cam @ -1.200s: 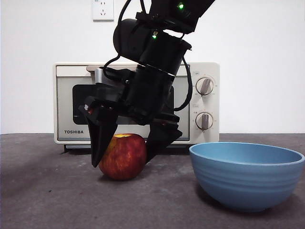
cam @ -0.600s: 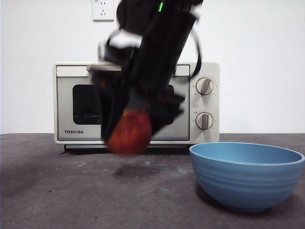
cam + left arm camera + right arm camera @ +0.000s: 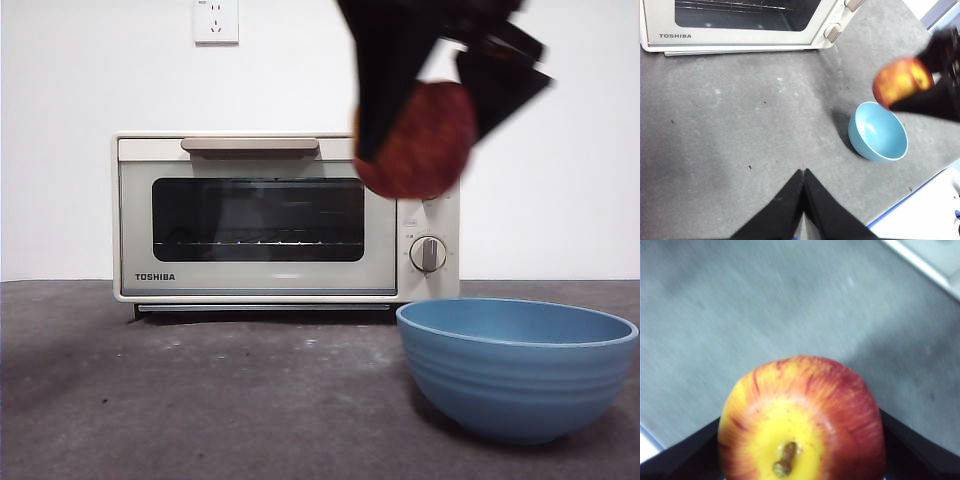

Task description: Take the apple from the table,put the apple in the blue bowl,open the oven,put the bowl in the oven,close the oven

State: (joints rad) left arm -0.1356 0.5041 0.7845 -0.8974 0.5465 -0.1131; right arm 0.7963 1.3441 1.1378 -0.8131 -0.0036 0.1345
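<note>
The right gripper (image 3: 430,125) is clamped on the apple (image 3: 420,140), one black jaw on each side of it, and holds it high in the air, in front of the oven's (image 3: 285,215) upper right corner in the front view and up and to the left of the blue bowl (image 3: 517,365). The apple's yellow stem end faces the right wrist camera. The bowl stands empty on the table (image 3: 200,400), right of the oven and nearer. The oven door is shut. The left gripper (image 3: 803,176) hangs over bare table with its jaws pressed together, holding nothing.
</note>
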